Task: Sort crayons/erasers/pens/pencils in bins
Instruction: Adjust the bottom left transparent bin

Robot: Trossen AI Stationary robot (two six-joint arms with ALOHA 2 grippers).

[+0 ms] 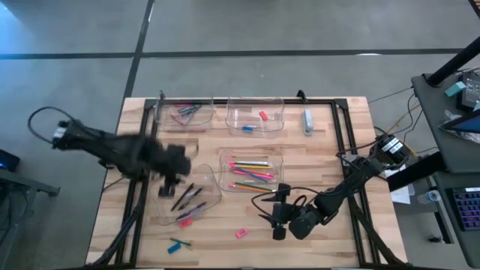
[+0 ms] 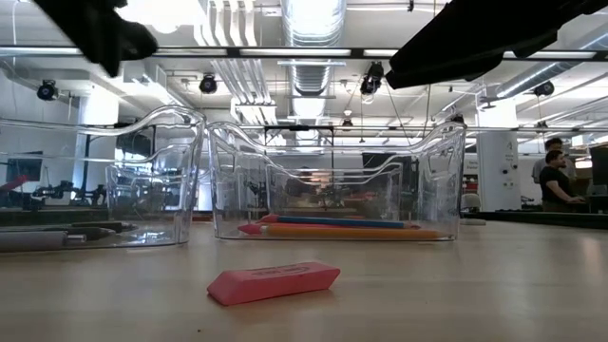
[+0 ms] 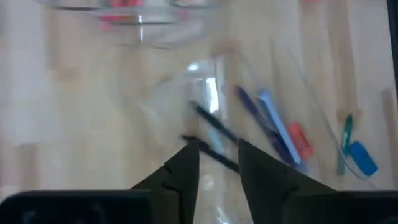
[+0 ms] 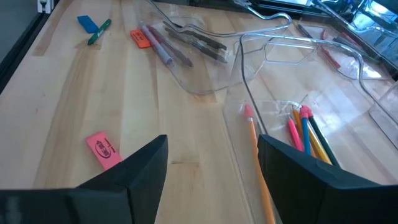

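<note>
Pen drop under way: left gripper (image 3: 217, 163) above pens bin (image 1: 211, 196), fingers slightly parted, empty; right gripper (image 4: 211, 165) open near pink eraser (image 4: 102, 150), next pick.

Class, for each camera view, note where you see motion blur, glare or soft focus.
High view: left arm smeared by motion blur. Left wrist view: everything soft, streaked glare on the bin. Low view: sharp pink eraser, bright ceiling lights. Right wrist view: crisp, pencils clear.
</note>
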